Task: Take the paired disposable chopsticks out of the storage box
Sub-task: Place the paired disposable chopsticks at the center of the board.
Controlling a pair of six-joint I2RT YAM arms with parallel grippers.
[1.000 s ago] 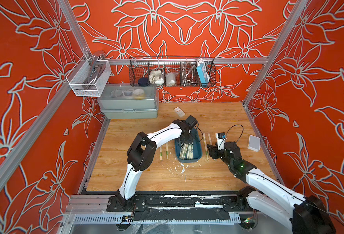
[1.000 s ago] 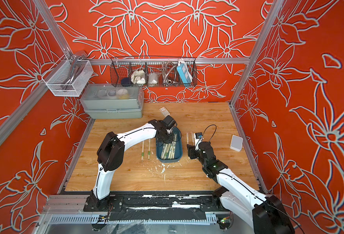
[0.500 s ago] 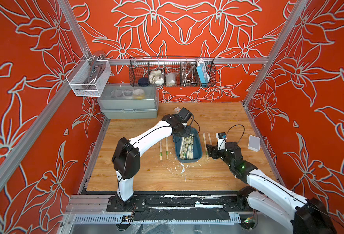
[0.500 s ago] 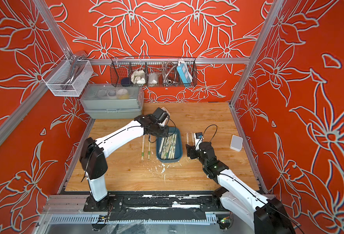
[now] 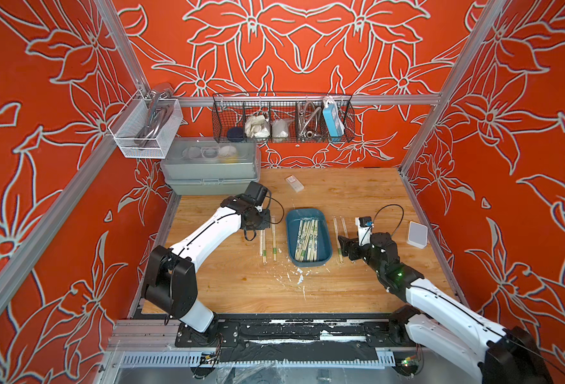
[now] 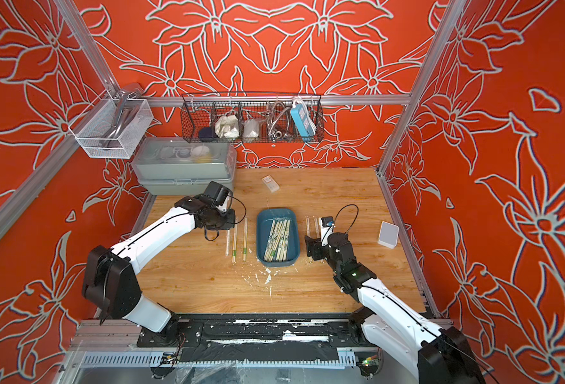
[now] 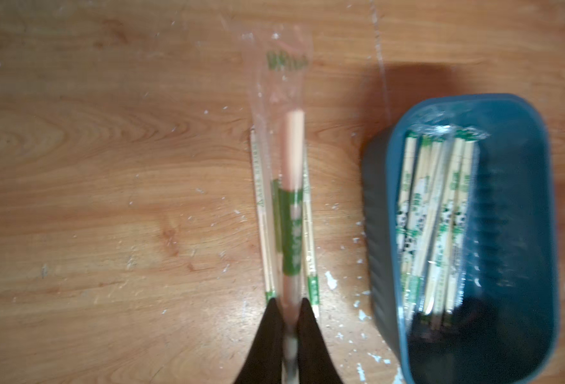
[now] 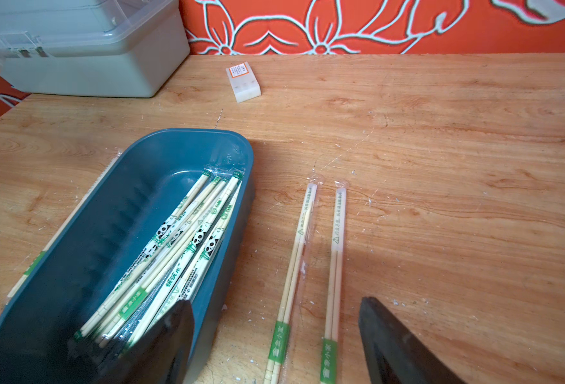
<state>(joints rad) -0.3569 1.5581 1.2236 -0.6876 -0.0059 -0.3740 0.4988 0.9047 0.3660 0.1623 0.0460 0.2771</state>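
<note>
Moved: left arm (image 5: 208, 232) swung off storage box (image 5: 308, 264) to tabletop (image 5: 241, 286) beside it.
Left jaws: narrow, holding one sleeved pair (image 7: 292, 186).
Right jaws: widened, empty.
Remaining: most paired disposable chopsticks (image 5: 307, 237) lie inside box.

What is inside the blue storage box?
Sleeved chopstick pairs lie lengthwise in the storage box, overlapping. The lower ones are covered, so their number cannot be told.

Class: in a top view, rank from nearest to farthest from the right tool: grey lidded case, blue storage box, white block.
1. storage box, just beside the right tool, toward the middle.
2. white block, by the right wall.
3. grey lidded case, back left corner.
</note>
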